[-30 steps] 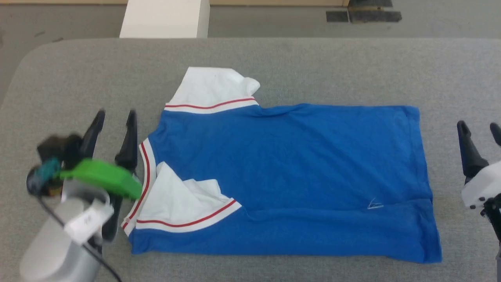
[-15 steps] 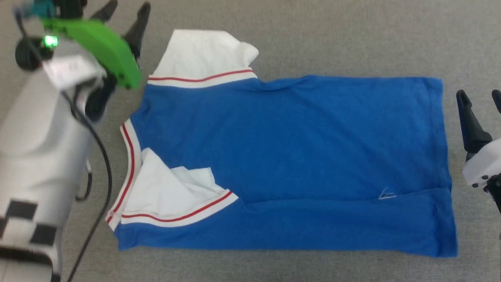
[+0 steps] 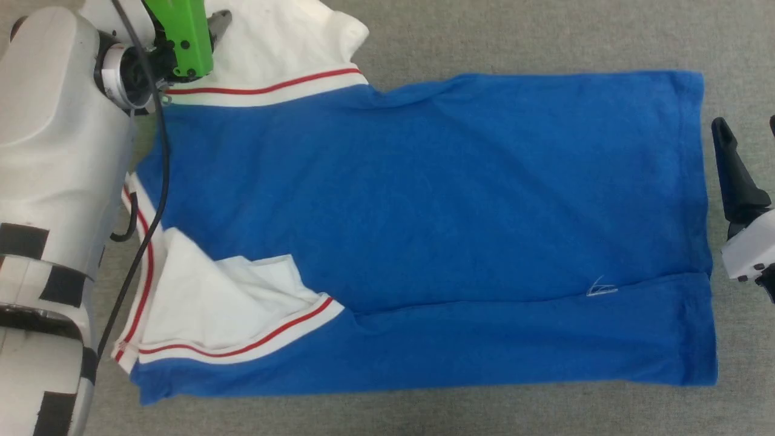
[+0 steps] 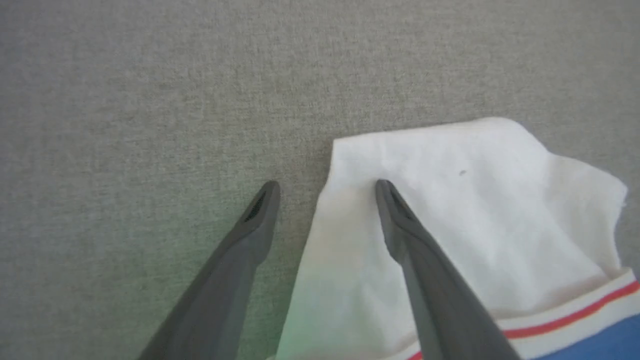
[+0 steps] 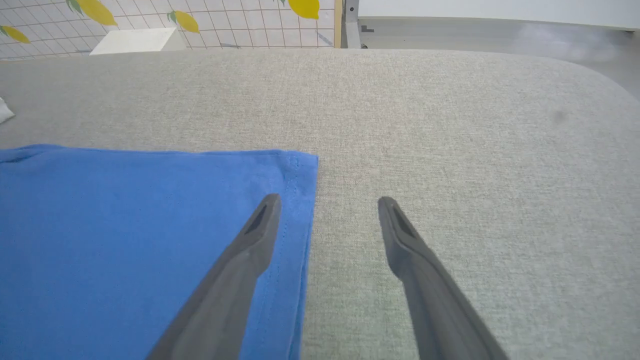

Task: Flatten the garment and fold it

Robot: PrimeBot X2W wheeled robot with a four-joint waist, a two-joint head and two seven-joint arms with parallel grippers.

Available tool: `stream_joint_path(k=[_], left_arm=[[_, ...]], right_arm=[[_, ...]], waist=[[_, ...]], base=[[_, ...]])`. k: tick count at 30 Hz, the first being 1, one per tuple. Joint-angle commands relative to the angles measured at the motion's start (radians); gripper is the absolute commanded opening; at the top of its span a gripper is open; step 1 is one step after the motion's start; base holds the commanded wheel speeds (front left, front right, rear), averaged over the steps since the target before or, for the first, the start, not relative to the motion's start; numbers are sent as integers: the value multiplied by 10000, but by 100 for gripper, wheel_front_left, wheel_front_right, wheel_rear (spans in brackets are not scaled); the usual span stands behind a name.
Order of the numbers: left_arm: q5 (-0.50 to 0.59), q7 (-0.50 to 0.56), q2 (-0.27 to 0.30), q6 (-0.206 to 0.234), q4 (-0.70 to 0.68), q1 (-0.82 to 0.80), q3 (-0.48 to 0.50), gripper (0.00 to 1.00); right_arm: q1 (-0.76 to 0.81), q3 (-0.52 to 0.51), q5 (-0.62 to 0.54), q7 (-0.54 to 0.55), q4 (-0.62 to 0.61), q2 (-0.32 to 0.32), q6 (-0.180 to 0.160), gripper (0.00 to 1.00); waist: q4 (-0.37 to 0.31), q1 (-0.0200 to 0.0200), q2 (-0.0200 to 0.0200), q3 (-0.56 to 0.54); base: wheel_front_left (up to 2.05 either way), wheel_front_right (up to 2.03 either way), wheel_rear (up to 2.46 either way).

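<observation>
The garment (image 3: 424,212), a bright blue T-shirt, lies spread on the grey table with its collar to my left and its hem to my right. The far white sleeve (image 4: 475,210) is partly folded, and the near sleeve (image 3: 212,303) is rumpled over the blue body. My left gripper (image 4: 326,186) is open at the far sleeve's outer corner, with one finger over the white cloth and the other over the table. My right gripper (image 5: 328,201) is open and empty at the hem (image 5: 300,200), one finger above the blue edge and one above bare table.
The grey cloth table (image 5: 450,125) runs well past the hem, and its rounded far edge shows in the right wrist view. A white box (image 5: 135,40) stands on the floor beyond it before a tiled wall. My pale left arm (image 3: 54,181) lies along the collar side.
The head camera has dipped closer to the table. My left arm has reached forward from beside the collar to the far sleeve. The right gripper has come down lower by the hem.
</observation>
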Motion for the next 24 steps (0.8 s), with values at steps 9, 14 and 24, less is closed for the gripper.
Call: stream_joint_path(k=[9,14,24], left_arm=[[-259,1790,-402,263,438,2,-507,15],[-478,1924,-489,141,180,54,-454,0],[-746,1383,-399,-25,-375,98,-185,0]], right_arm=[[117,-245,-31,2,-220,141,-13,100],[22,-289,-76,13,-195,134,-13,100],[-980,-67,-110,1326,-76,-297,-13,100]], waist=[[-170,-2,-1,495],[-114,-2,-1,477],[-129,-2,-1,48]], base=[[0,0,0],[0,0,0],[0,0,0]])
